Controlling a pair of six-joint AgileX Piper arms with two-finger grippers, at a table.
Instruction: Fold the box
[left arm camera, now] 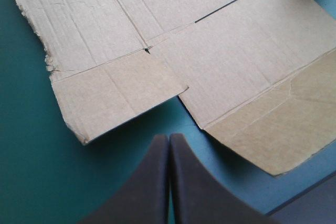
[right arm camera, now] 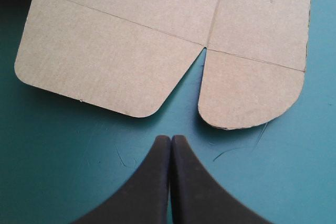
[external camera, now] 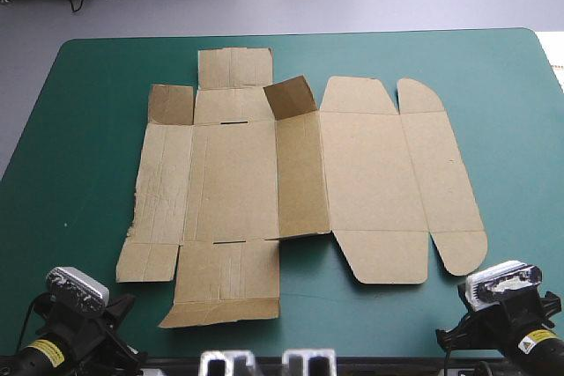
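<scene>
The brown box [external camera: 300, 173] lies spread out as a flat cut sheet in the middle of the teal-green table. One small flap [external camera: 291, 97] near the far side stands raised, and the narrow panel beside it lifts slightly. My left gripper [left arm camera: 169, 137] is shut and empty, hovering just short of the sheet's near-left flaps [left arm camera: 118, 95]. My right gripper [right arm camera: 171, 139] is also shut and empty. It points at the notch between the two rounded near-right flaps [right arm camera: 252, 90], off the board. Both arms sit at the table's near corners.
Bare teal-green cover [external camera: 79, 156] surrounds the sheet on all sides, with wide strips at the left and right. The table's near edge [left arm camera: 310, 203] shows beside my left gripper.
</scene>
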